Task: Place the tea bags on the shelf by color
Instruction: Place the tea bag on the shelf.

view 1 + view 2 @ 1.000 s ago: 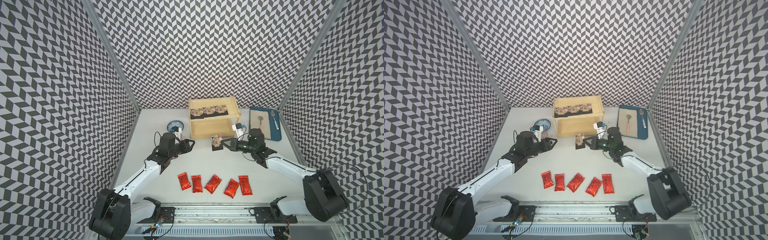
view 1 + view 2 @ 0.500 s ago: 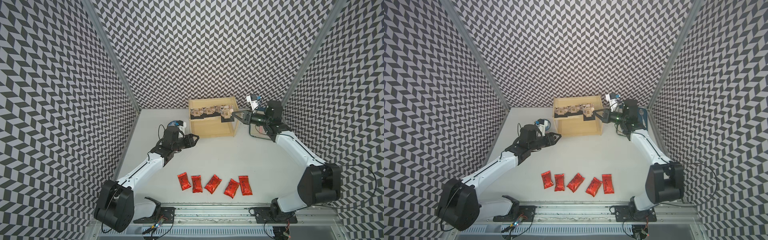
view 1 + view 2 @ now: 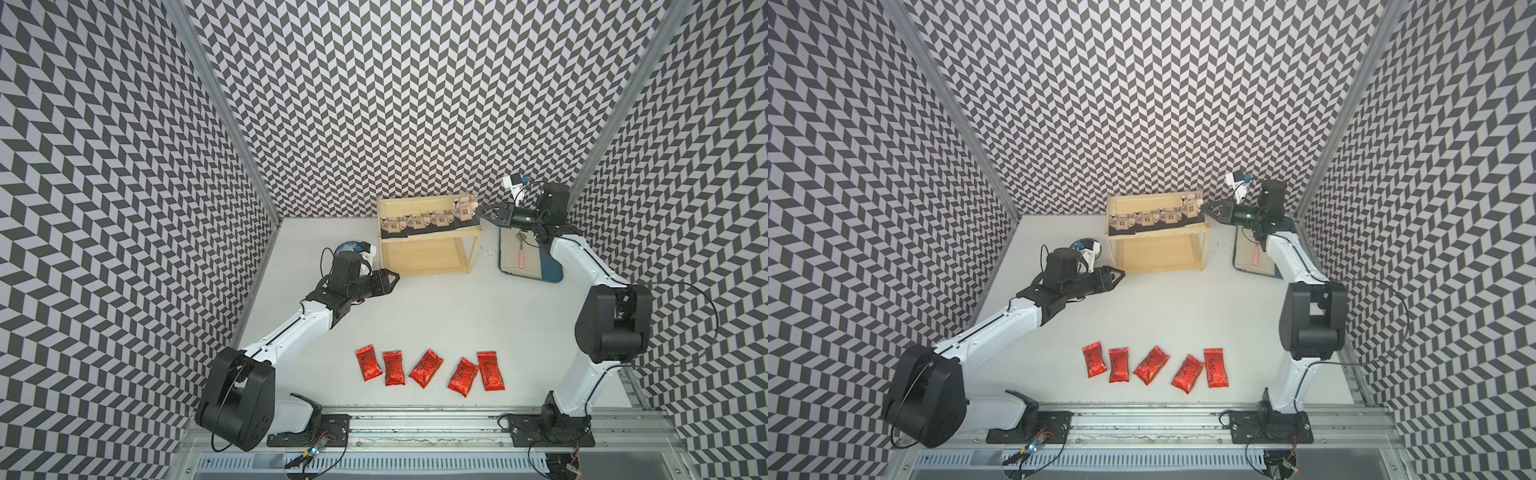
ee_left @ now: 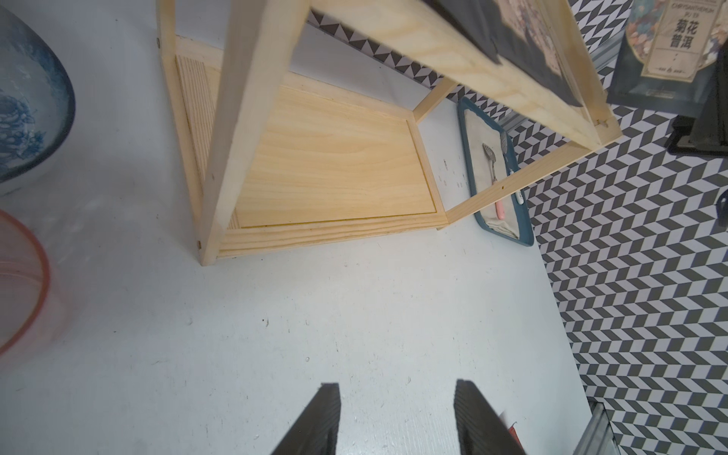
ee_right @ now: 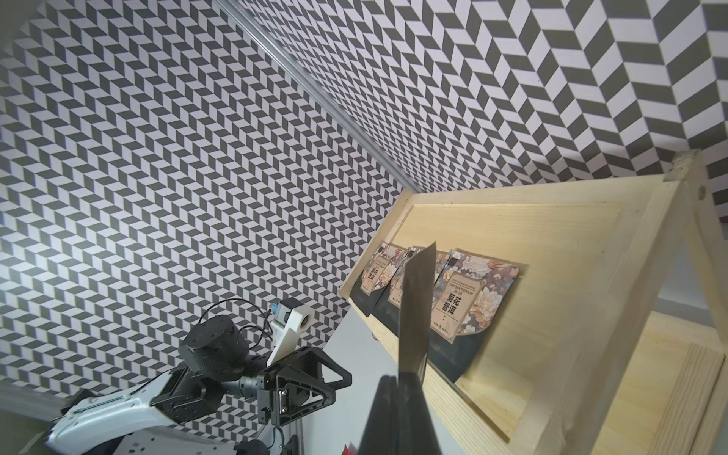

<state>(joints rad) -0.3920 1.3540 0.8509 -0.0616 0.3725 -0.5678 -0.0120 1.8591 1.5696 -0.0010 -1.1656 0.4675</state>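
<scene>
1. Surface: white, carries all items.
2. Shelf: 2 tiers, rear centre. Lower tier bare. Top tier has 3 black bags lying flat in a row, overlapping, along the front rail.
3. R tool: closed on a 4th black bag, pinched by one edge. Bag is raised and tilted over the top tier's right end, just beside the row. Wrist view shows it edge-on betw. the jaws.
4. L tool: abt half open, nothing in it. Hovers over the surface near the shelf's front-left post.
5. Red bags: 5, loose row at the front of the surface, well apart from the shelf. None shelved.
6. Handling (judged):
   - Black bags are light, thin, flat and bend easily. Edge pinch looks adequate; lay flat w/o shoving neighbours.
   - Red foil pouches are light, puffy and slick, so liable to slip from the jaws. Take across the narrow width near the middle, or by the crimped end seam.
   - Lower tier looks the place for reds.
</scene>
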